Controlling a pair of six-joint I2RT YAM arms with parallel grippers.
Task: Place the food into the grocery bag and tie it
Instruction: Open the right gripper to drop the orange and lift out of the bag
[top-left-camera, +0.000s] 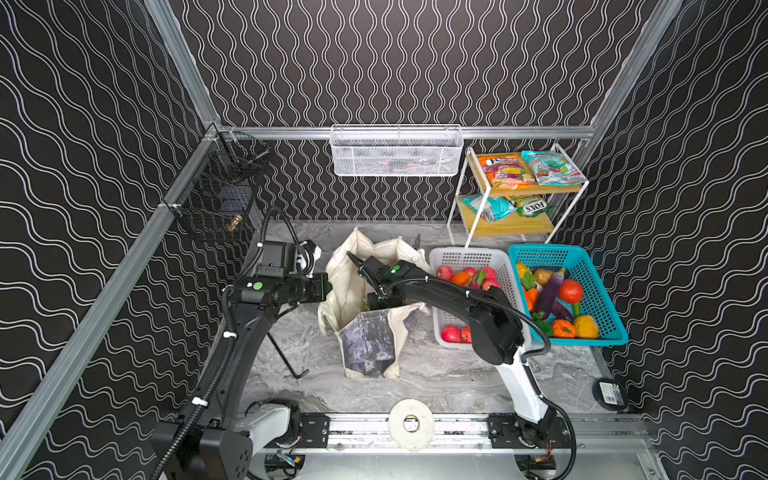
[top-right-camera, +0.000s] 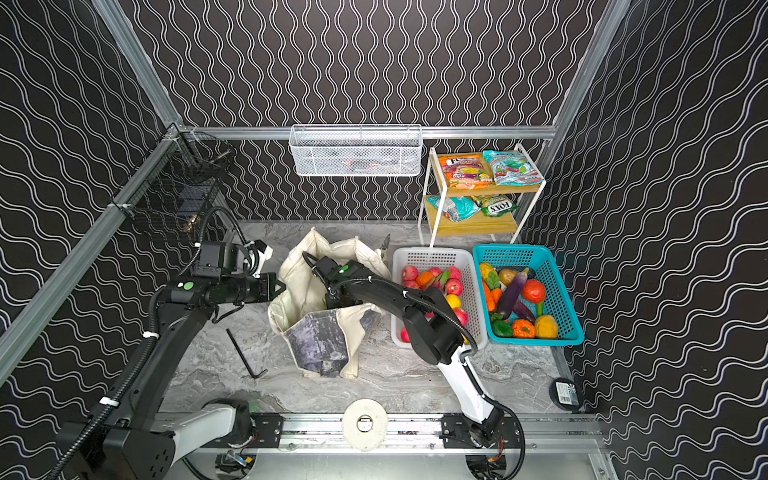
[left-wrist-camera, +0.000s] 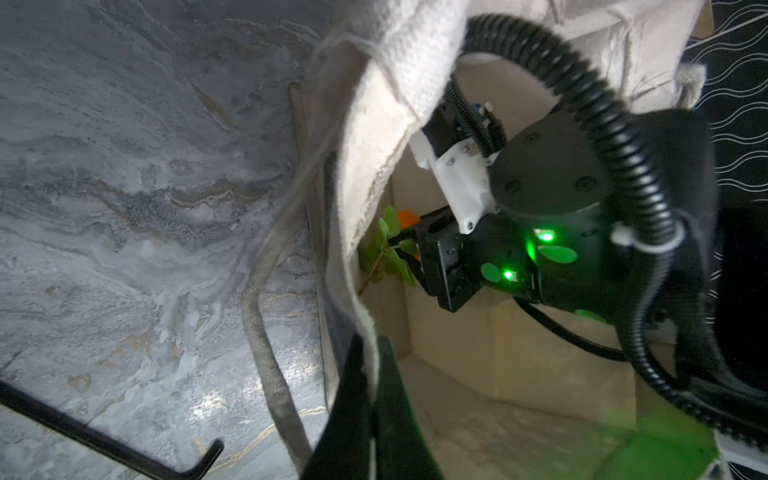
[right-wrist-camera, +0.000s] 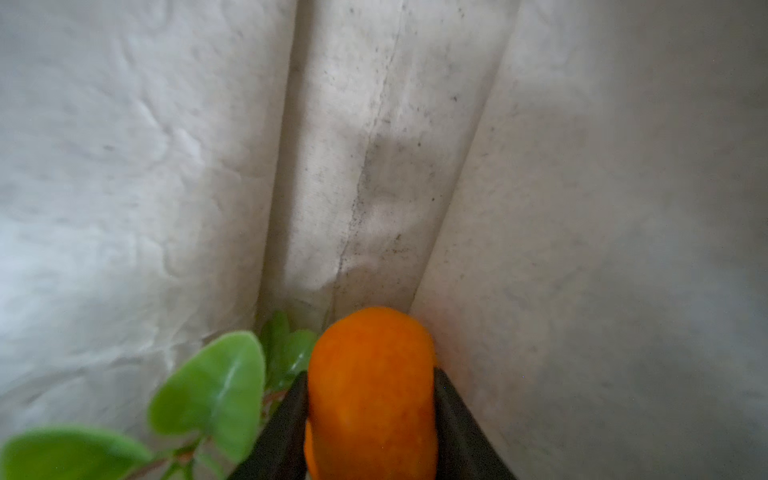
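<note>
One orange toy (right-wrist-camera: 372, 399), lengthwise in right tool (right-wrist-camera: 370, 372)

Black hex key (top-left-camera: 284, 355) is lying on the marble tabletop (top-left-camera: 436, 374). White mesh basket (top-left-camera: 397, 151) is hanging off the back rail, and a black wire basket (top-left-camera: 216, 195) is hanging at the side, holding something brassy, maybe a bell.

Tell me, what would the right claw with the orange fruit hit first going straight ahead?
Most likely the creased inner cloth of the grocery bag, just beyond the orange fruit in the right gripper; depth is unclear.
</note>
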